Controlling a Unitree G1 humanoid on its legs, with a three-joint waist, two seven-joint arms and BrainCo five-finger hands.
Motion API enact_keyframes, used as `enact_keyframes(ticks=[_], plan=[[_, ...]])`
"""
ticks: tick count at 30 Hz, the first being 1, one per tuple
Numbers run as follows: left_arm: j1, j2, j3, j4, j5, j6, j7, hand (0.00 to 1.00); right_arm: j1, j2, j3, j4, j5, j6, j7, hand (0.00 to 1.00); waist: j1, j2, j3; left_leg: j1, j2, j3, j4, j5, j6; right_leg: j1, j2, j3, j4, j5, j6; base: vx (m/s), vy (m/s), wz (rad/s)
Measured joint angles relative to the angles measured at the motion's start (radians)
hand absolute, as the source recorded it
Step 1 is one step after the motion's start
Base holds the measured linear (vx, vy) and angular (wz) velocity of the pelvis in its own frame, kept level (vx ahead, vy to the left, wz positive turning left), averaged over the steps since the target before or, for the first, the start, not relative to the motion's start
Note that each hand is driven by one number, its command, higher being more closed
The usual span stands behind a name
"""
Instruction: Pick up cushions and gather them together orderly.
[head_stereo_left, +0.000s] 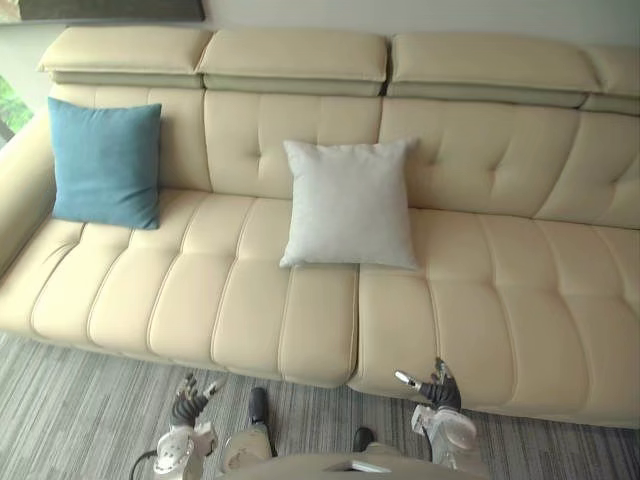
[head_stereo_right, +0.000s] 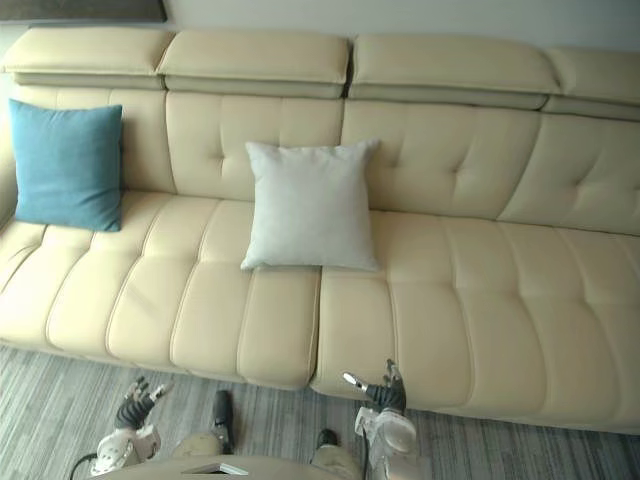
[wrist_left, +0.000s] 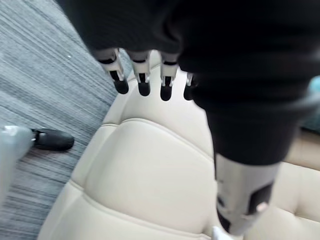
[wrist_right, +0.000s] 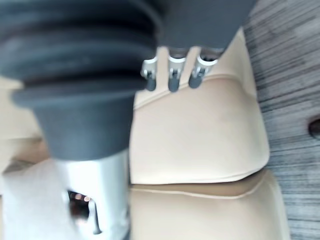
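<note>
1. The blue cushion (head_stereo_left: 105, 162) leans on the backrest at the left end of the sofa (head_stereo_left: 300, 310).
2. The white cushion (head_stereo_left: 348, 203) stands against the backrest mid-sofa, well apart from the blue one.
3. The left robot hand (head_stereo_left: 187, 403) and the right robot hand (head_stereo_left: 437, 392) hang before the sofa's front edge, fingers loosely straight, holding nothing.

Below both hands: carpet (head_stereo_left: 70, 410). Just ahead of left hand (head_stereo_left: 190, 400) and right hand (head_stereo_left: 432, 390): sofa (head_stereo_left: 250, 340) front edge. Farther ahead, between the hands, nearer the right: middle cushion (head_stereo_left: 348, 204), propped against the backrest (head_stereo_left: 470, 160). Ahead and left of the left hand: end cushion (head_stereo_left: 105, 162), against the backrest beside the armrest (head_stereo_left: 22, 190), well apart from the middle cushion.
</note>
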Motion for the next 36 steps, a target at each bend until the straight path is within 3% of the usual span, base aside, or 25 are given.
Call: enact_keyframes(ticks=[6, 10, 15, 17, 18, 19, 20, 23, 24, 25, 29, 30, 31, 33, 34, 35, 36], plan=[[-0.029, 0.012, 0.044, 0.140, 0.070, 0.017, 0.003, 0.00, -0.040, -0.004, -0.084, 0.223, -0.031, 0.038, 0.000, 0.00, -0.024, -0.020, -0.034, 0.069, -0.010, 0.006, 0.000, -0.029, -0.007, 0.083, 0.002, 0.028, -0.069, 0.022, 0.012, 0.06, 0.003, -0.12], [-0.034, 0.035, 0.044, 0.166, 0.099, 0.029, 0.003, 0.00, -0.050, -0.006, -0.091, 0.271, -0.044, 0.042, 0.012, 0.00, -0.027, -0.038, -0.029, 0.115, -0.017, 0.031, 0.000, -0.045, -0.013, 0.120, 0.000, 0.071, -0.094, 0.044, 0.026, 0.06, 0.010, -0.26], [-0.055, 0.059, 0.056, 0.178, 0.106, 0.029, 0.004, 0.00, -0.126, -0.013, -0.086, 0.270, -0.068, 0.042, 0.015, 0.00, -0.022, -0.049, 0.021, 0.109, -0.017, 0.091, 0.007, -0.054, -0.012, 0.070, 0.003, 0.155, -0.115, 0.107, 0.020, -0.02, 0.029, -0.55], [-0.084, 0.059, 0.075, 0.174, 0.105, 0.030, 0.008, 0.00, -0.157, -0.023, -0.041, 0.260, -0.068, 0.038, 0.014, 0.00, -0.007, -0.054, 0.052, 0.011, -0.018, 0.029, 0.140, -0.137, 0.044, -0.020, 0.014, 0.134, -0.058, 0.177, -0.033, -0.14, 0.066, -0.77], [-0.083, 0.057, 0.075, 0.172, 0.104, 0.030, 0.012, 0.00, -0.158, -0.026, -0.032, 0.259, -0.068, 0.038, 0.014, 0.00, 0.001, -0.043, 0.058, -0.003, 0.003, 0.018, 0.157, -0.140, 0.057, -0.019, 0.021, 0.122, -0.063, 0.184, -0.036, -0.17, 0.037, -0.66], [-0.083, 0.056, 0.074, 0.164, 0.104, 0.033, 0.024, 0.00, -0.160, -0.020, -0.028, 0.256, -0.068, 0.038, 0.013, 0.00, -0.003, -0.028, 0.073, -0.021, 0.018, 0.031, 0.190, -0.151, 0.058, -0.044, 0.009, 0.049, 0.061, 0.111, -0.043, -0.14, 0.002, -0.19], [-0.082, 0.059, 0.071, 0.139, 0.101, 0.032, 0.027, 0.00, -0.133, -0.020, -0.028, 0.259, -0.068, 0.041, 0.013, 0.00, -0.006, -0.027, 0.073, -0.019, 0.017, 0.020, 0.199, -0.151, 0.063, -0.070, -0.012, -0.010, 0.297, 0.004, -0.048, -0.12, -0.012, 0.04], [-0.072, 0.069, 0.071, 0.106, 0.085, 0.031, 0.031, 0.00, -0.100, -0.019, -0.024, 0.266, -0.068, 0.042, 0.013, 0.00, -0.005, -0.039, 0.064, -0.012, -0.002, -0.009, 0.182, -0.125, 0.074, -0.021, -0.060, -0.037, 0.569, -0.080, -0.017, -0.09, -0.039, 0.29], [-0.069, 0.071, 0.071, 0.105, 0.084, 0.031, 0.031, 0.00, -0.100, -0.020, -0.024, 0.266, -0.068, 0.042, 0.013, 0.00, -0.007, -0.044, 0.061, -0.013, -0.007, -0.012, 0.181, -0.118, 0.073, -0.009, -0.068, -0.035, 0.570, -0.080, -0.014, -0.09, -0.097, 0.21], [-0.068, 0.079, 0.072, 0.104, 0.073, 0.031, 0.034, 0.00, -0.106, -0.026, -0.010, 0.268, -0.069, 0.042, 0.011, 0.00, -0.004, -0.070, 0.043, -0.044, -0.026, -0.012, 0.180, -0.086, 0.062, 0.023, -0.086, -0.022, 0.487, -0.086, 0.030, -0.09, -0.116, 0.03], [-0.078, 0.041, 0.027, 0.107, 0.056, 0.032, 0.044, 0.00, -0.169, -0.069, 0.010, 0.269, -0.069, 0.043, -0.004, 0.00, 0.020, -0.020, 0.038, -0.128, 0.000, 0.006, 0.147, 0.010, 0.044, 0.096, -0.011, -0.038, 0.141, -0.152, 0.039, -0.17, -0.126, -0.22], [-0.083, 0.042, 0.016, 0.108, 0.055, 0.032, 0.045, 0.00, -0.176, -0.069, 0.009, 0.268, -0.069, 0.043, -0.005, 0.00, 0.019, -0.015, 0.042, -0.132, 0.003, 0.005, 0.140, 0.021, 0.040, 0.109, -0.005, -0.039, 0.109, -0.153, 0.038, -0.24, -0.075, 0.02], [-0.098, 0.033, -0.017, 0.114, 0.046, 0.032, 0.044, 0.00, -0.186, -0.075, 0.009, 0.267, -0.068, 0.043, -0.007, 0.00, 0.015, 0.018, 0.064, -0.125, 0.022, -0.010, 0.117, 0.055, 0.037, 0.131, 0.019, -0.055, 0.069, -0.129, 0.028, -0.21, -0.035, 0.09], [-0.103, 0.030, -0.047, 0.113, 0.036, 0.032, 0.045, 0.00, -0.184, -0.071, 0.009, 0.266, -0.069, 0.044, -0.008, 0.00, 0.005, 0.034, 0.073, -0.103, 0.029, -0.023, 0.087, 0.079, 0.029, 0.136, 0.033, -0.067, 0.081, -0.130, 0.022, -0.30, -0.035, 0.14], [-0.101, 0.027, -0.060, 0.113, 0.034, 0.032, 0.045, 0.00, -0.183, -0.071, 0.009, 0.265, -0.068, 0.044, -0.008, 0.00, 0.002, 0.043, 0.075, -0.096, 0.036, -0.026, 0.080, 0.069, 0.013, 0.133, 0.040, -0.070, 0.096, -0.131, 0.019, -0.25, -0.011, 0.06], [-0.100, 0.026, -0.074, 0.113, 0.029, 0.033, 0.045, 0.00, -0.177, -0.070, 0.007, 0.265, -0.067, 0.045, -0.010, 0.00, 0.000, 0.041, 0.075, -0.098, 0.033, -0.026, 0.085, 0.012, -0.026, 0.124, 0.032, -0.071, 0.099, -0.126, 0.012, -0.18, 0.015, -0.07], [-0.109, 0.025, -0.082, 0.112, 0.028, 0.033, 0.045, 0.00, -0.170, -0.062, -0.006, 0.262, -0.063, 0.046, -0.011, 0.00, -0.004, 0.005, 0.082, -0.116, 0.013, -0.023, 0.119, -0.064, -0.040, 0.106, -0.001, -0.066, 0.093, -0.118, -0.003, -0.21, 0.086, -0.25]])
